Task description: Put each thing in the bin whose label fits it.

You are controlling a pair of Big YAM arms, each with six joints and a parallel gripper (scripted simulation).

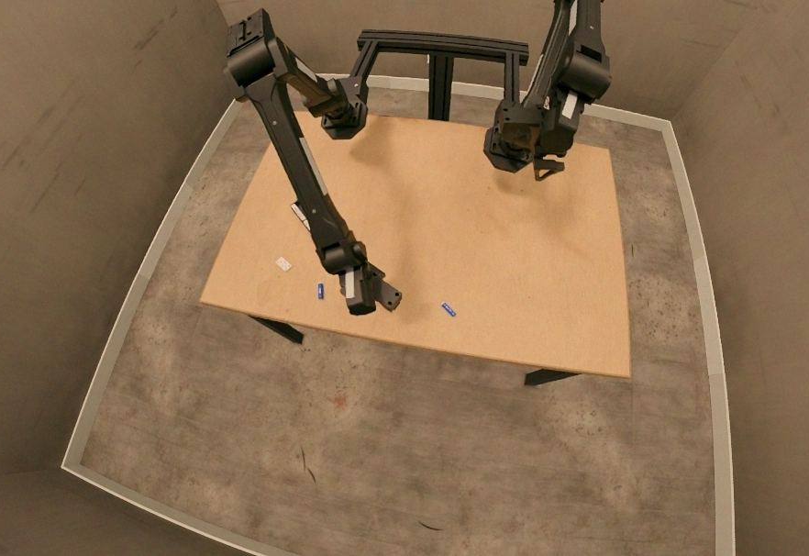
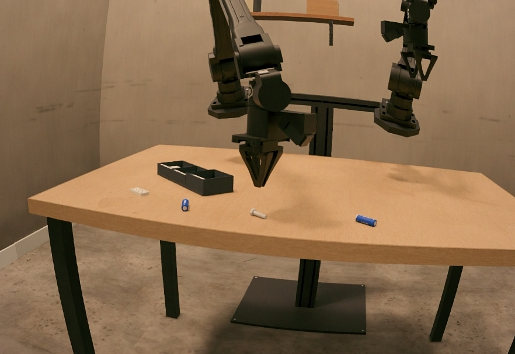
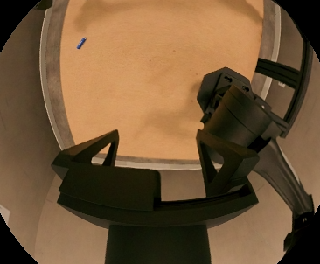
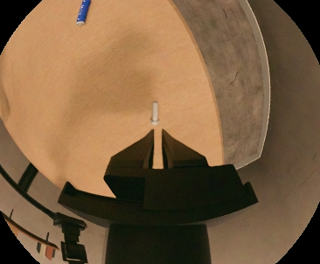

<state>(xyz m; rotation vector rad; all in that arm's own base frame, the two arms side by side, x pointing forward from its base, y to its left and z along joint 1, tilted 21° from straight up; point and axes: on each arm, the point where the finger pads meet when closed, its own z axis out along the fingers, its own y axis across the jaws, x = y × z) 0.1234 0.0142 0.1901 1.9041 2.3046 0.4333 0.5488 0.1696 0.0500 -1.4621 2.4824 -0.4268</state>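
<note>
The bolt lies on its side on the wooden surface, outside the bins. Exterior view: head at 10 o'clock, shank end at 4 o'clock. Right wrist view: long axis 12 to 6 o'clock, head at 6. Pale grey, smooth round shank, wider head.

Right end effector: clenched to a narrow gap, grasping nothing, above the bolt. Left end effector: released, fingers wide.

Exterior view, from the bolt: dark, straight-walled bins at 10 o'clock; blue cylindrical battery at 9; second battery at 3; white rectangular tile, flat, near 9 to 10. Label wording is illegible.
</note>
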